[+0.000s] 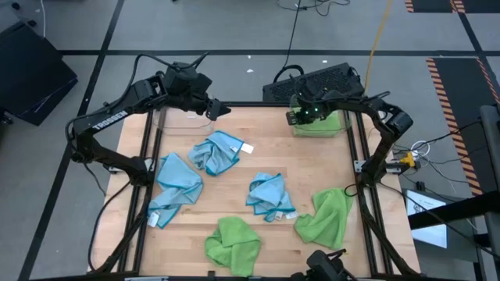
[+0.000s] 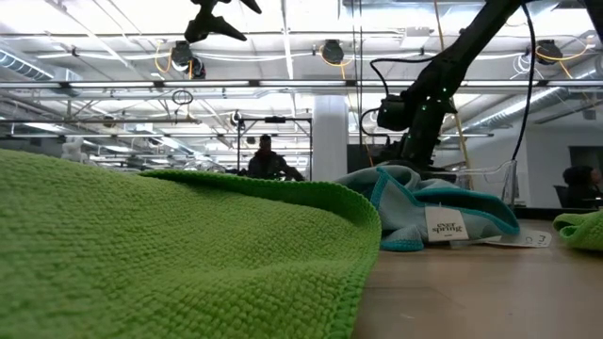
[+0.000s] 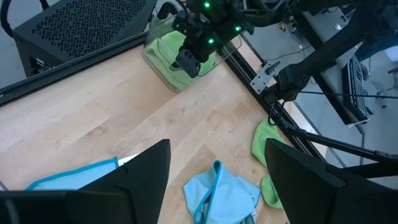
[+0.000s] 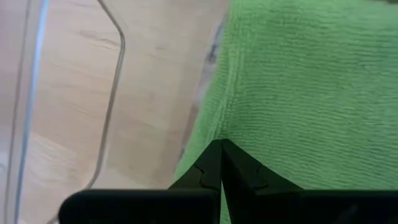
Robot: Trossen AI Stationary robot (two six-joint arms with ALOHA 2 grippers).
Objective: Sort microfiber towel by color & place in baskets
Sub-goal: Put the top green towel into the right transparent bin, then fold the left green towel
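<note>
A green towel lies in the clear right basket at the table's far right corner. My right gripper reaches down into that basket, shut on the towel. The clear left basket stands at the far left. My left gripper hangs open in the air beside it, touching nothing. Three blue towels lie crumpled on the table's middle. Two more green towels lie near the front edge. My right gripper meets the green towel near its edge with its shut fingertips, slanting down from above. Whether one layer or a fold sits between the tips cannot be told. The towel spreads out beyond the tips inside the basket, next to the basket's clear wall.
A black perforated box stands just behind the table's far edge by the right basket. Dark frame rails run along both table sides. Bare wood lies between the baskets at the far edge. A person sits far off in the room.
</note>
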